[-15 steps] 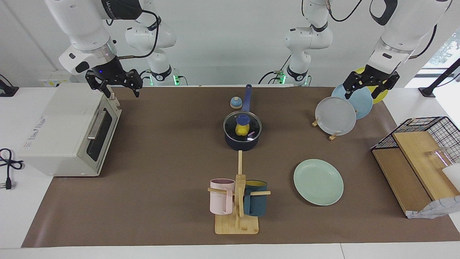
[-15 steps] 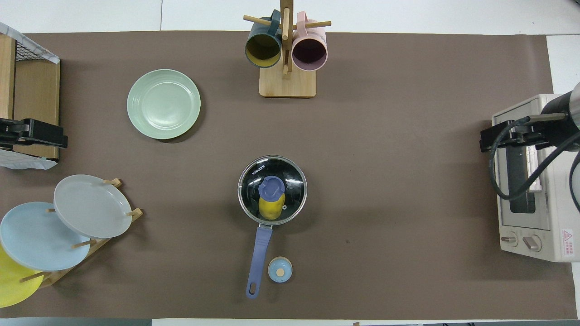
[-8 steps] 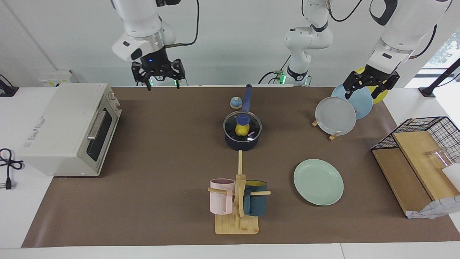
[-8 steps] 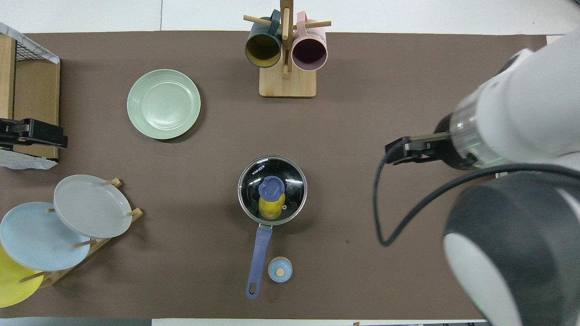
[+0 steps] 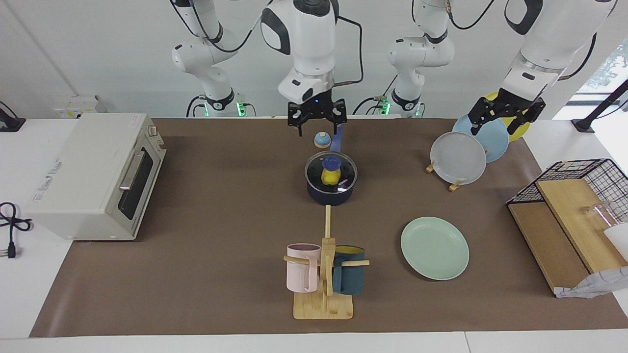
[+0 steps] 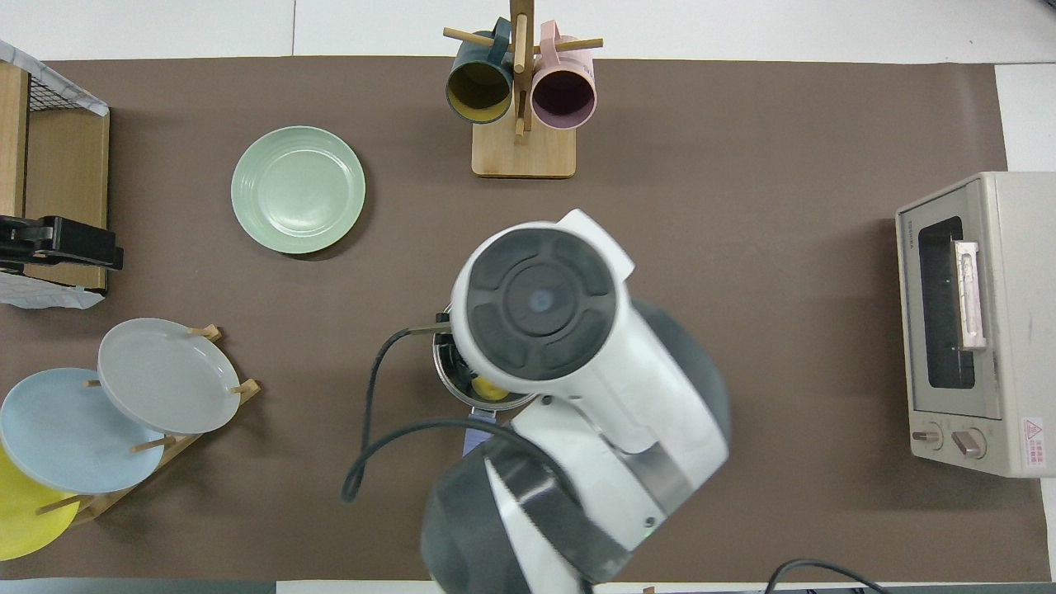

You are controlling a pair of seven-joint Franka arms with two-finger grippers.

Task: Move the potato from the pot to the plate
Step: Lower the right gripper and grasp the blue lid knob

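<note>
Brown table mat [image 5: 221, 220], lidded pot [image 5: 330, 189], right gripper [image 5: 317, 122] above handle

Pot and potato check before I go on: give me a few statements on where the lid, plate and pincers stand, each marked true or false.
1. The glass lid is on the pot. True.
2. The potato lies on the mint-green plate. False: it sits in the pot, under the lid.
3. The right pincer grips the lid's knob. False: it is open, up in the air over the pot's handle.
4. The left pincer is over the plate rack. True.
5. The mint-green plate is bare. True.
</note>
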